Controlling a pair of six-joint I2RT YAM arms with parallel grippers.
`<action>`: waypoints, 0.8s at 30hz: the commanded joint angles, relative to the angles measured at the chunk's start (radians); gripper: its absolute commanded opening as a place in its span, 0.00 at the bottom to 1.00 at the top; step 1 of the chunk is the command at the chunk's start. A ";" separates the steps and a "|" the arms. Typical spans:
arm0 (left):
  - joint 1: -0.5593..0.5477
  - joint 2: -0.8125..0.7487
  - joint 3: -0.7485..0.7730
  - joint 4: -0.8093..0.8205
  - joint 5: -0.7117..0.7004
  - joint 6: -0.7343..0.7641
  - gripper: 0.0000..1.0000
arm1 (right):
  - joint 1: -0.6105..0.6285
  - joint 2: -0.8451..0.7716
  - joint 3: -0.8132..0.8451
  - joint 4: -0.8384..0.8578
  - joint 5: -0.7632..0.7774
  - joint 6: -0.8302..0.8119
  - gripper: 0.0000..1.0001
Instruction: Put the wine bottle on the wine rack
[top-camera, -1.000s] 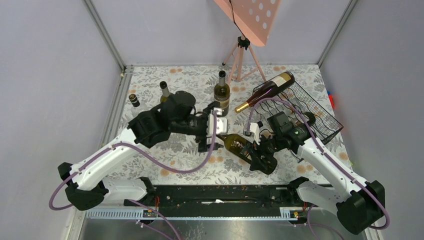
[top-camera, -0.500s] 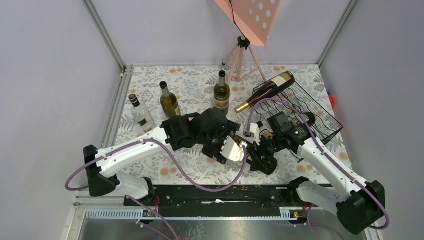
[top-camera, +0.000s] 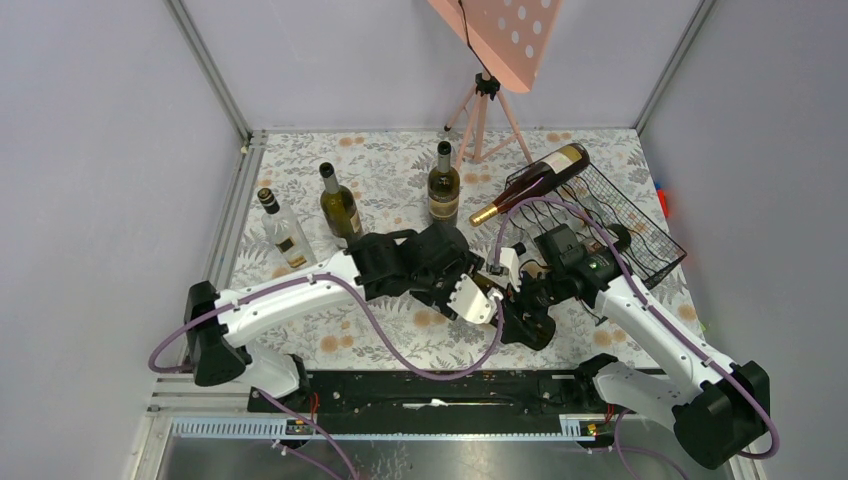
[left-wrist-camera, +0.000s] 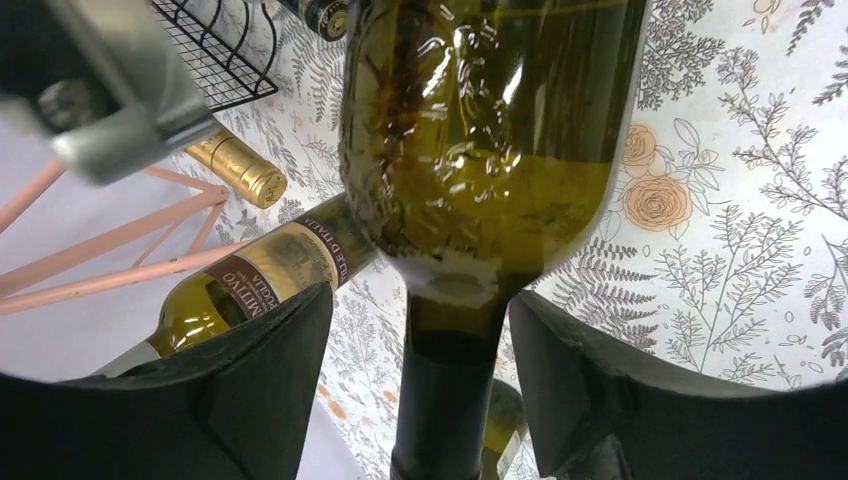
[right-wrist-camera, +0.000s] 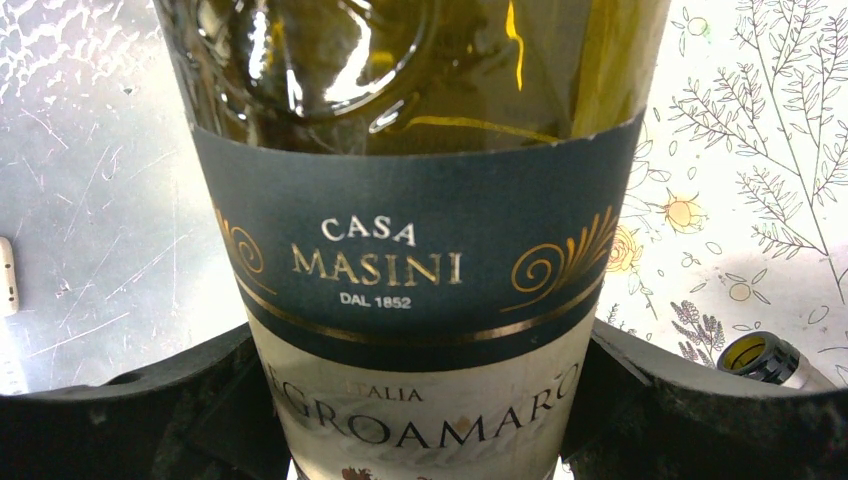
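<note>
A green wine bottle (right-wrist-camera: 420, 250) with a "Casa Masini" label lies tilted between my two grippers at the table's middle (top-camera: 492, 292). My right gripper (top-camera: 522, 312) is shut on its labelled body, with a finger (right-wrist-camera: 150, 410) on each side of the label. My left gripper (top-camera: 472, 298) is open around the bottle's neck (left-wrist-camera: 450, 400), with gaps between the neck and both fingers (left-wrist-camera: 260, 390). The black wire wine rack (top-camera: 625, 225) stands at the right, behind my right arm. A dark bottle with a gold-capped neck (top-camera: 535, 180) lies on its top.
Three upright bottles stand at the back: a clear one (top-camera: 283, 232), a green one (top-camera: 340, 208) and a labelled one (top-camera: 443, 190). A pink tripod stand (top-camera: 487, 100) is at the back centre. The enclosure walls close in on both sides.
My left arm has moved down to the bottle's neck, uncovering the two left bottles. My right gripper and the bottle have stayed in place.
</note>
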 joint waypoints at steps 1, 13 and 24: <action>-0.007 0.034 -0.003 0.039 -0.067 0.026 0.68 | 0.001 -0.009 0.039 0.019 -0.079 -0.022 0.00; -0.005 0.098 -0.005 0.038 -0.133 0.004 0.37 | 0.001 -0.002 0.038 0.015 -0.076 -0.031 0.00; -0.005 0.086 0.007 0.005 -0.127 -0.075 0.00 | -0.001 -0.012 0.041 0.021 -0.038 -0.014 0.64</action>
